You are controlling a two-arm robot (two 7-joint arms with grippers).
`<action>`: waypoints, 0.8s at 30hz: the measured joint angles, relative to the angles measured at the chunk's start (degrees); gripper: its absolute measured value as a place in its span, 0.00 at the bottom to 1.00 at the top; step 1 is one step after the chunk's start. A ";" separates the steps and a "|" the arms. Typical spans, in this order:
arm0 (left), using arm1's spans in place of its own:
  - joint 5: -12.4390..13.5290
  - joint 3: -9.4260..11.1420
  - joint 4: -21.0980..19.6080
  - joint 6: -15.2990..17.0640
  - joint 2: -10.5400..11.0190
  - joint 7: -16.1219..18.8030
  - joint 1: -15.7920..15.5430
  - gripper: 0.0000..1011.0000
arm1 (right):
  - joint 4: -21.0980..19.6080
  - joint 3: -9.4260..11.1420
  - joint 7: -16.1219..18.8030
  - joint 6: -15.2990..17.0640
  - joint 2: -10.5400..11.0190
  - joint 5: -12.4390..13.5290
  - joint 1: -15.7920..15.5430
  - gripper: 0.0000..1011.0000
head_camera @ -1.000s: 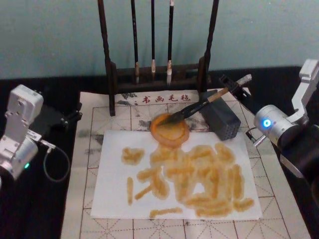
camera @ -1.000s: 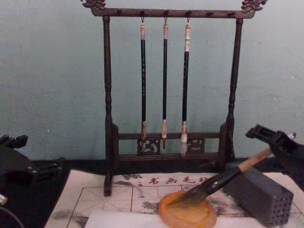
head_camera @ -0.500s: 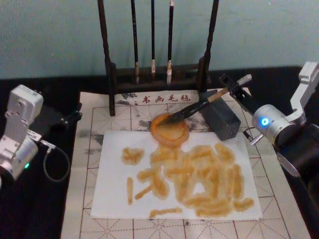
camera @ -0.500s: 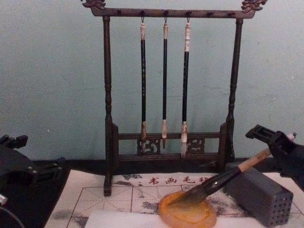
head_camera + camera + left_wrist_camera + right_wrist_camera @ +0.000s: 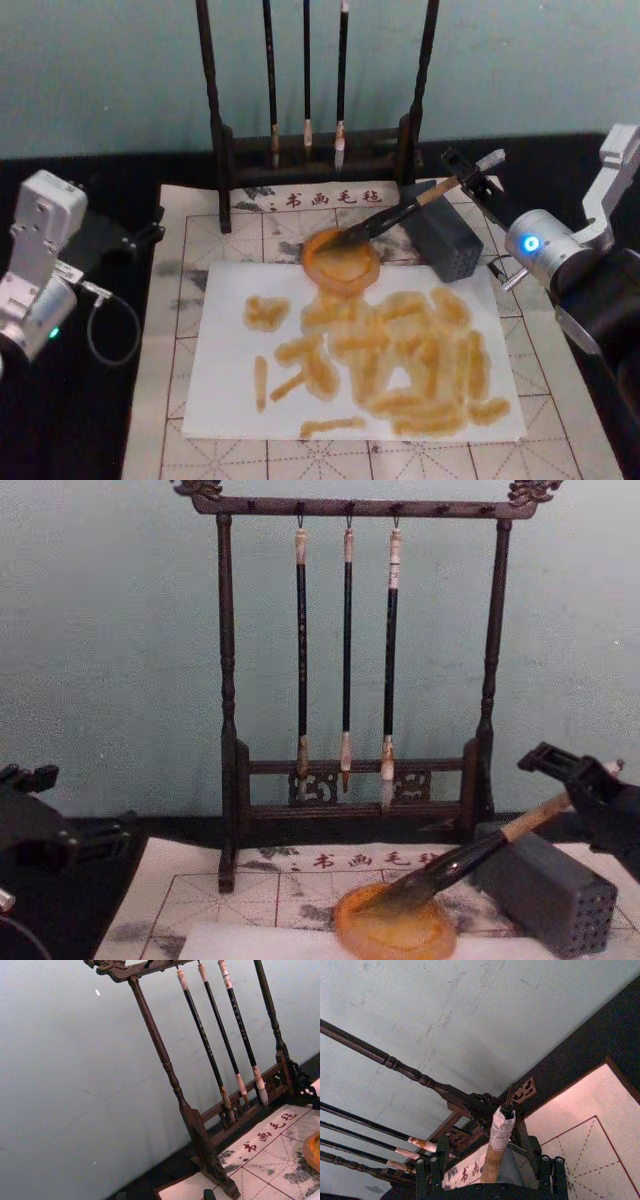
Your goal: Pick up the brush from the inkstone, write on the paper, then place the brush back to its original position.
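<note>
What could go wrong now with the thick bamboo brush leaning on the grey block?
The right gripper sits around the upper end of the thick tan bamboo brush, which only leans on the grey holed block; a sideways withdrawal might roll it off. Its tip lies in the round amber inkstone at the far edge of the white paper, so a tug could smear the sheet.

3 thin brushes (image 5: 347, 650), 1 thick brush (image 5: 395, 214), 1 inkstone (image 5: 318, 270), 1 paper (image 5: 225, 385), 1 rack (image 5: 227, 680)

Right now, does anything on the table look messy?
Yes. The paper is covered in blotchy orange smears, and grey stains mark the mat near the dish. The open right gripper straddles the brush end.
</note>
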 joint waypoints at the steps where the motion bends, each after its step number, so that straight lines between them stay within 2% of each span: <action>1: 0.00 0.00 0.00 0.00 0.00 0.00 0.00 0.99 | 0.00 0.00 0.00 0.00 0.00 -0.01 -0.01 0.99; 9: 0.00 0.00 0.00 0.00 0.00 0.00 0.00 0.99 | -0.06 0.04 0.04 0.03 0.00 -0.06 -0.06 0.85; 10: 0.00 0.00 0.00 0.00 0.00 0.00 0.00 0.99 | -0.07 0.05 0.05 0.04 0.00 -0.08 -0.07 0.80; 13: 0.00 0.00 0.00 0.00 0.00 0.00 0.00 0.99 | -0.08 0.07 0.07 0.05 0.00 -0.09 -0.08 0.73; 15: 0.00 0.00 0.00 0.00 0.00 0.00 0.00 0.99 | -0.10 0.08 0.09 0.07 0.00 -0.12 -0.10 0.63; 16: 0.00 0.00 0.00 0.00 0.00 0.00 0.00 0.99 | -0.10 0.08 0.09 0.07 0.00 -0.12 -0.10 0.63; 19: 0.00 0.00 0.00 0.00 0.00 0.00 0.00 0.99 | -0.12 0.09 0.11 0.09 0.00 -0.14 -0.11 0.55; 20: 0.00 0.00 0.00 0.00 0.00 0.00 0.00 0.99 | -0.12 0.09 0.12 0.10 0.00 -0.15 -0.12 0.49; 23: 0.00 0.00 0.00 0.00 0.00 0.00 0.00 0.99 | -0.13 0.09 0.12 0.11 0.00 -0.16 -0.14 0.41; 24: 0.00 0.00 0.00 0.00 0.00 0.00 0.00 0.99 | -0.13 0.09 0.12 0.11 0.00 -0.17 -0.14 0.35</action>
